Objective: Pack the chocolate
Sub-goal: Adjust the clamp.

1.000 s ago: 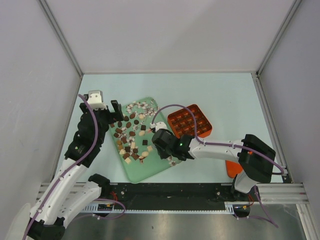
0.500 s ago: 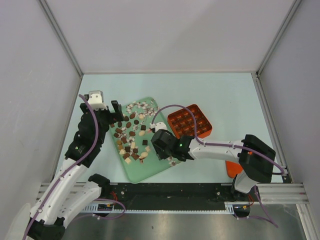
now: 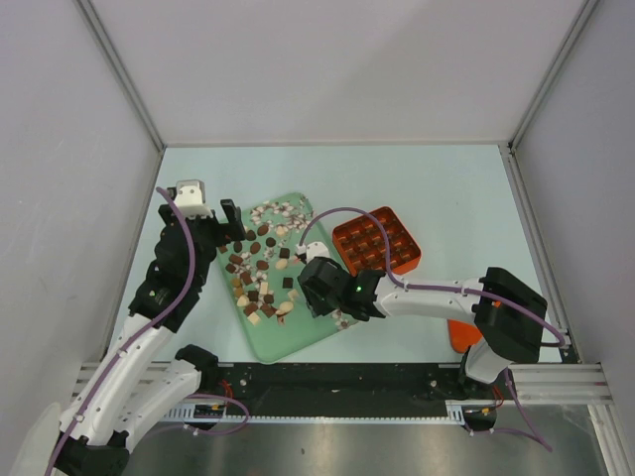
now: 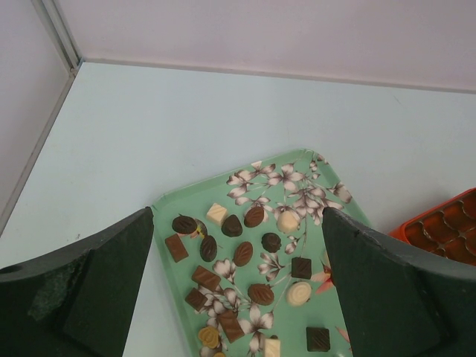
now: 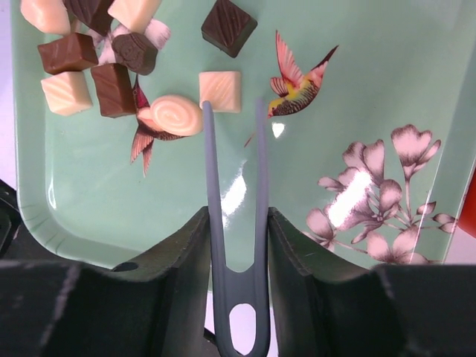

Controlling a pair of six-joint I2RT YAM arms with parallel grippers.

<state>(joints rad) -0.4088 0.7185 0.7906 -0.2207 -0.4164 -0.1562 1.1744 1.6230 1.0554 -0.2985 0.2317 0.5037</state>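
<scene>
Plainly the chocolate [image 3: 260, 268] lies scattered loose on the green floral tray [image 3: 288, 342], beside the orange cell box [image 3: 377, 241]. Each piece looks light, rigid and glossy, likely to skid or chip; a square is best pinched across its flat sides. The right gripper [image 5: 234, 214] has its jaws clamped on grey tweezers [image 5: 213, 178], prongs apart just short of a cream square [image 5: 221, 91], which is visible from above. The left gripper [image 4: 238, 216] holds nothing, jaws wide apart. Only the top view shows the whole box.
</scene>
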